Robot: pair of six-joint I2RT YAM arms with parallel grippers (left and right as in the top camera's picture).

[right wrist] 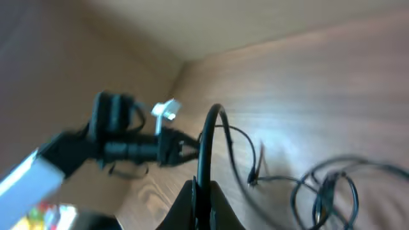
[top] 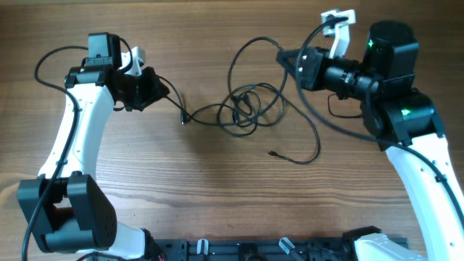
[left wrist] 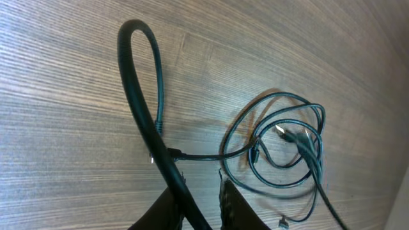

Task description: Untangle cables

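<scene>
Your right gripper (top: 284,56) pinches a strand of the cables (top: 246,107), and your left gripper is partly open. The knot of loops at mid-tabletop (top: 217,188) remains tangled, so most of the separating appears left.

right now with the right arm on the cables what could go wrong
1. Only the right gripper seems to pinch a strand. Pulling on it could cinch the tangled loops tighter instead of freeing them.
2. In the left wrist view the cord arcs close to the camera, so it might snag.
3. The loose plug end could drag across the table and catch in a loop.
</scene>
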